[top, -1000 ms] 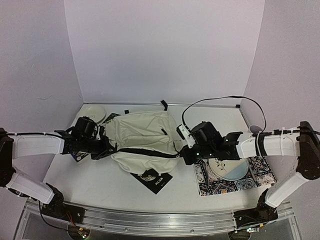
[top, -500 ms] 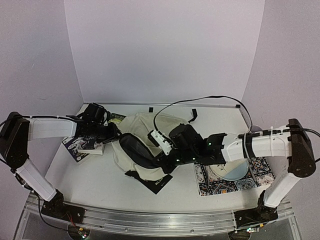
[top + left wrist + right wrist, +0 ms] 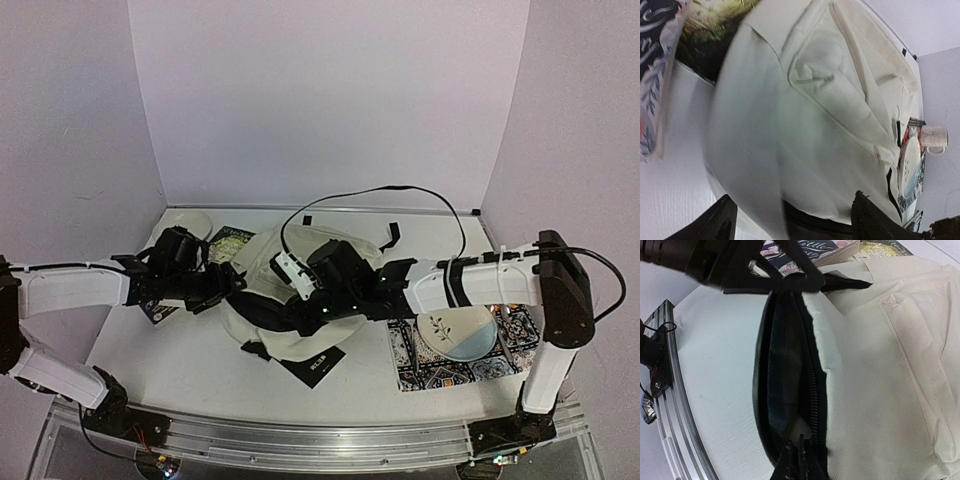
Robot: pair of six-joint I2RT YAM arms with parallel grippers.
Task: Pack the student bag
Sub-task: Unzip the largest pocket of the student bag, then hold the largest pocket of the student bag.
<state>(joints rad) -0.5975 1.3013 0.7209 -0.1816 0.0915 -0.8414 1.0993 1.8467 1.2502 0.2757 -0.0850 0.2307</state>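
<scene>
The student bag (image 3: 300,262), cream fabric with a zipper, lies in the middle of the table. Its mouth (image 3: 785,365) gapes and shows dark lining. My right gripper (image 3: 796,446) is shut on the zipper rim at the near end of that mouth; in the top view this gripper (image 3: 298,318) sits at the bag's front middle. My left gripper (image 3: 228,290) is at the bag's left side. Its fingers (image 3: 722,222) stand wide open, with cream fabric ahead of them and nothing gripped.
A dark green book (image 3: 228,243) and a white plate (image 3: 185,222) lie at the back left. A patterned book (image 3: 160,310) lies under my left arm, and a black book (image 3: 315,367) in front of the bag. On the right, a multicolour mat (image 3: 500,360) carries a plate (image 3: 458,333).
My left gripper has opened and let go at the bag's left side. My right arm has reached left across the bag, dragging its rim, and the mouth now gapes.
</scene>
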